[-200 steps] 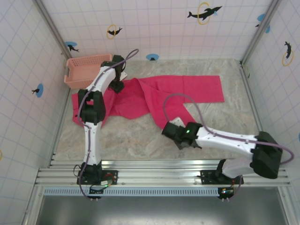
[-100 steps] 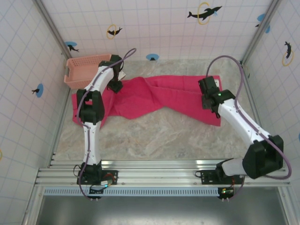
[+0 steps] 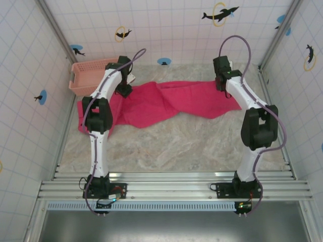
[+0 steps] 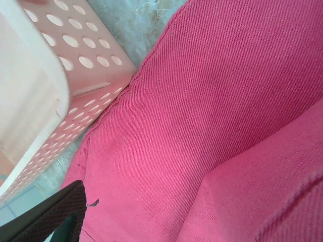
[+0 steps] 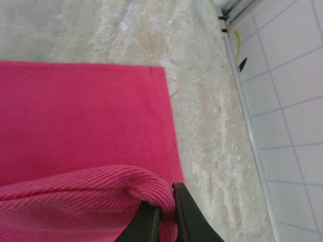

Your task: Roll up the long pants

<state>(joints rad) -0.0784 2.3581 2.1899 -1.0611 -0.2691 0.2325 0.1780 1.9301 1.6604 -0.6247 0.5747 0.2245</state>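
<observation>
Overhead, the long pants (image 3: 166, 103) are lying spread across the far half of the marbled table (image 3: 176, 141), running from its left side near the wall to its far right. The cloth is bright pink-red, rumpled and folded over itself around the middle. A paler pink plastic basket (image 3: 91, 64) is sitting in the far left corner, just beside the left end of the pants.

The left arm is stretching forward, and the left gripper (image 3: 124, 92) is hovering at or on the cloth right next to the basket. In the left wrist view, one dark finger (image 4: 50, 222) is showing at the lower left over ribbed pink fabric, with the basket's perforated wall at the upper left. This gripper is open.

The right arm is reaching to the far right end of the pants, where the right gripper (image 3: 221, 84) is sitting. In the right wrist view, its two dark fingers (image 5: 189, 222) are pinching a rounded fold of the pink cloth between them, above a flat layer of the same fabric that ends in a straight edge on the table.
</observation>
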